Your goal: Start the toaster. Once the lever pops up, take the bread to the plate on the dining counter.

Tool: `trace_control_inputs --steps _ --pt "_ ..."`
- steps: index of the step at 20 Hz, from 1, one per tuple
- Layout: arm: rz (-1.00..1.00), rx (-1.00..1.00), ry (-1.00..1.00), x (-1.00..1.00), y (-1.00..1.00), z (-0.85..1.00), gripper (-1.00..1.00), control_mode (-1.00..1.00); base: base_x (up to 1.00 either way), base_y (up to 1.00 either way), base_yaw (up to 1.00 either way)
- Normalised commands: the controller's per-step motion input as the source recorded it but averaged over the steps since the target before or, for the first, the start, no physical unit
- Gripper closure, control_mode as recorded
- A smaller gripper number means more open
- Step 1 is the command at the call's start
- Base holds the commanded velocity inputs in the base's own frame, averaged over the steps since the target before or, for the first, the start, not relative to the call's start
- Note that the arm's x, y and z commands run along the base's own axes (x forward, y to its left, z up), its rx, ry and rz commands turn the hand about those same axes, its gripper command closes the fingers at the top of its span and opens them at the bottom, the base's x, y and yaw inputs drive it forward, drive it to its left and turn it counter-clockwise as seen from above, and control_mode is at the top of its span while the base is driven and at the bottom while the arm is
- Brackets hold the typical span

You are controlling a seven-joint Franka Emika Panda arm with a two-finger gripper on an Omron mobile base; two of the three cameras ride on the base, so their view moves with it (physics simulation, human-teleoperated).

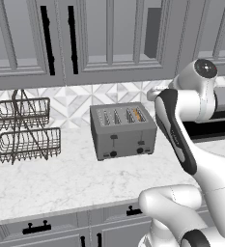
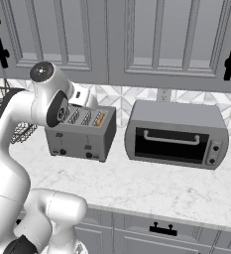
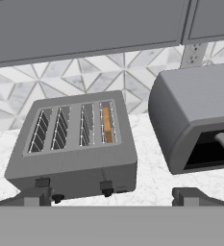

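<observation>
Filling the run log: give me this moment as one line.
phase: waiting for toaster to pop | gripper: open, empty, short of toaster | bread: in right-hand slot | levers: right pressed, left up

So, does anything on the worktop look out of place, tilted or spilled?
Nothing stands out. The toaster stands upright and level beside the toaster oven, whose door is shut. The bread sits straight in the end slot nearest that oven. No spills show.

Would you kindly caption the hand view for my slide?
Open gripper faces the toaster, bread in its rightmost slot.
</observation>
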Motion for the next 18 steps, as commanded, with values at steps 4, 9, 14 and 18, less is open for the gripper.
trace_control_inputs --steps 4,9,14,18 --pt "0.0 0.0 0.0 0.0 0.0 0.0 -1.0 -1.0 0.0 0.0 0.0" --pt "0.0 0.0 0.0 0.0 0.0 0.0 -1.0 -1.0 0.0 0.0 0.0" --pt "0.0 0.0 0.0 0.0 0.0 0.0 -1.0 -1.0 0.0 0.0 0.0" --pt "0.0 0.0 0.0 0.0 0.0 0.0 -1.0 -1.0 0.0 0.0 0.0"
